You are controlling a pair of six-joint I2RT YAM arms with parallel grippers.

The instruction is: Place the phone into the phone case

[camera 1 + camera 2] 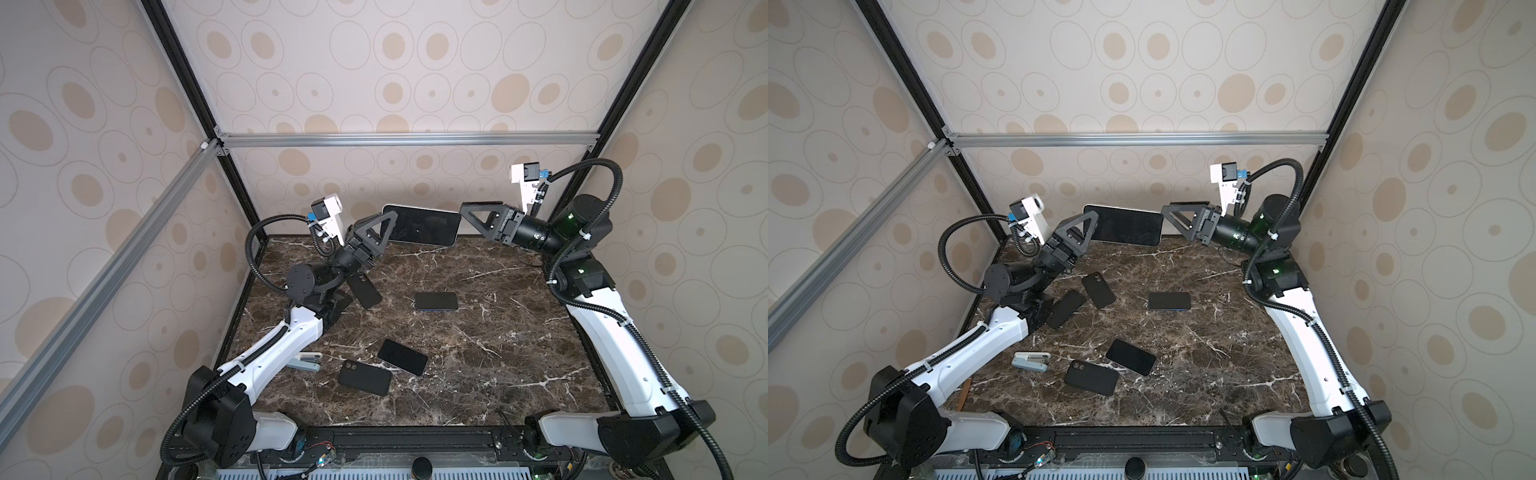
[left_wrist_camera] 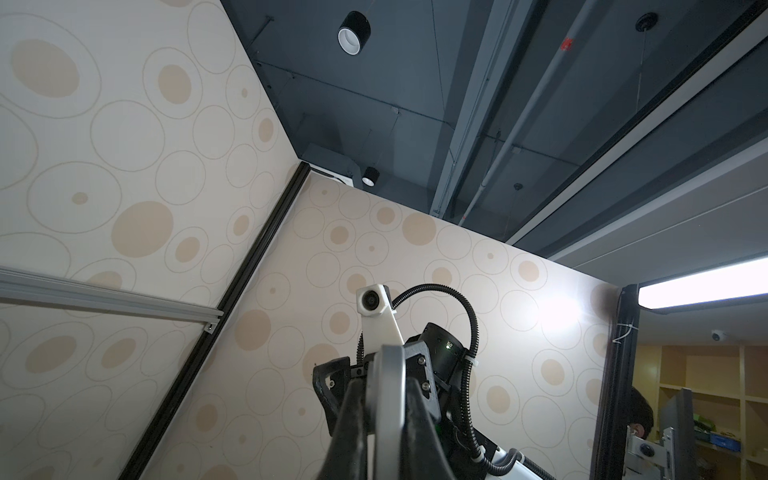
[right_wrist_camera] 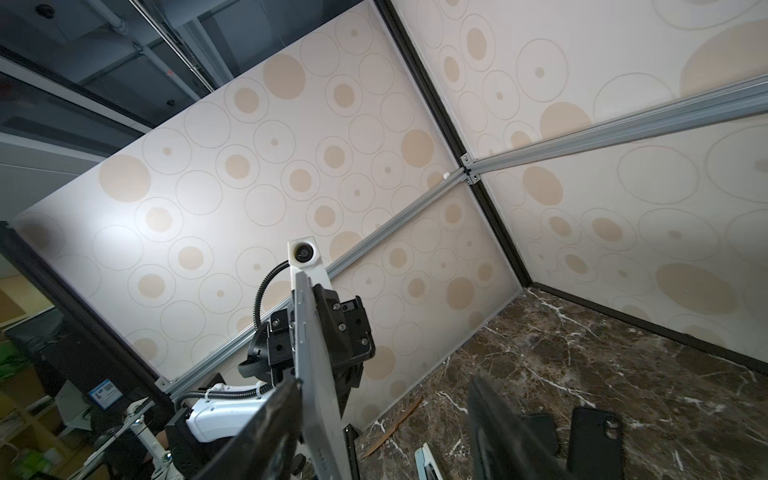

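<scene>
The phone is off the table, up in the air over its far edge. It stands on one long side with its dark screen facing the front edge.

The left gripper is clamped on the phone's left end. In the left wrist view its fingers press on both faces of the phone's silver rim.

The right gripper is at the phone's right end with its jaws apart. In the right wrist view the phone sits against one finger, and the other finger stands clear of it.

Two black cases lie on the table in both top views:
- The front case is toward the front edge, left of the middle, with its camera hole showing.
- The far case is toward the far-left corner, by the left arm.

In a top view a dark slab lies just beside the far case. I cannot tell whether it is a phone or a case.

A second phone lies just beside the front case. A blue-edged phone lies near the middle of the table. A pale stapler sits by the left edge.
</scene>
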